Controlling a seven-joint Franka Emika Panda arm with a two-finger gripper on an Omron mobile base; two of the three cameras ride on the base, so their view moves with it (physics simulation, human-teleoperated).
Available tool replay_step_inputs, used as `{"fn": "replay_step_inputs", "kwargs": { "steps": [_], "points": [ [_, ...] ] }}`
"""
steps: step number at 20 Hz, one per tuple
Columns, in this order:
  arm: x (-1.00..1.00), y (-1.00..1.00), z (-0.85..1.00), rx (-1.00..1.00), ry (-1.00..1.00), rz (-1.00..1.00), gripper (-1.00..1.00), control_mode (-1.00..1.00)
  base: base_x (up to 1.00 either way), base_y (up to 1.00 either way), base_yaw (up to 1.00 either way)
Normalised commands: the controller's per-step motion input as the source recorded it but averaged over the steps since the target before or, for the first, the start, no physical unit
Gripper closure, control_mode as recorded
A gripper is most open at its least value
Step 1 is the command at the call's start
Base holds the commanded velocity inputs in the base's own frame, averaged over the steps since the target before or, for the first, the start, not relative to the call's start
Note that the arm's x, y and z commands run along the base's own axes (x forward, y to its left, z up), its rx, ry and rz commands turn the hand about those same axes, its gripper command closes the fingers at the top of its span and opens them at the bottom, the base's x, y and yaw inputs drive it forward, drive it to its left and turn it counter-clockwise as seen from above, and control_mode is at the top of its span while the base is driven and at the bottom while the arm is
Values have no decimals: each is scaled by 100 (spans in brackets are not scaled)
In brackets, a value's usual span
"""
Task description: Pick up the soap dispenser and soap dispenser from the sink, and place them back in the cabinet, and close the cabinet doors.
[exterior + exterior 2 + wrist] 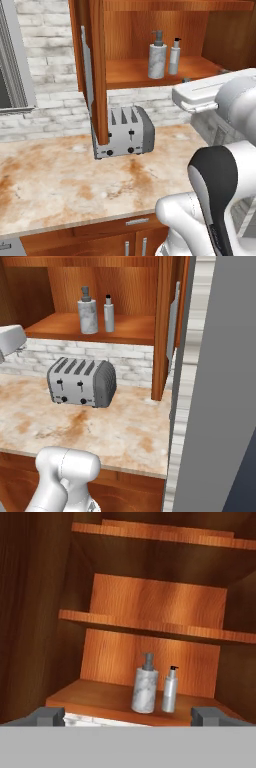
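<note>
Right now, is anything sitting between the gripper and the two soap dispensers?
Nothing: in the hand view the open gripper faces the marbled dispenser and slim white dispenser across bare cabinet floor.

Reddish-brown cabinet (150, 75) holds a grey-white marbled dispenser (157, 61) with a grey pump; at its 3 o'clock, a white bottle (174, 57), black-topped. Grey toaster (127, 131); beige counter (60, 185) with rust blotches; whitish brick wall (45, 60).

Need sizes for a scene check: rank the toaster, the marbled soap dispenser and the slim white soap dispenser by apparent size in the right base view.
1. Toaster, though it sits nearer the camera.
2. Marbled soap dispenser.
3. Slim white soap dispenser, slightly shorter and narrower.
</note>
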Motion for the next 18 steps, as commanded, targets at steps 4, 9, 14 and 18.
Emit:
{"fn": "replay_step_inputs", "kwargs": {
  "steps": [4,9,14,18],
  "points": [
    [-41,38,0,0,0,4,-100,-100,0,0,0],
    [-44,28,-1,0,0,4,-100,-100,0,0,0],
    [-25,39,-10,0,0,3,-100,-100,0,0,0],
    [-12,36,-17,0,0,2,-100,-100,0,0,0]
  ]
}}
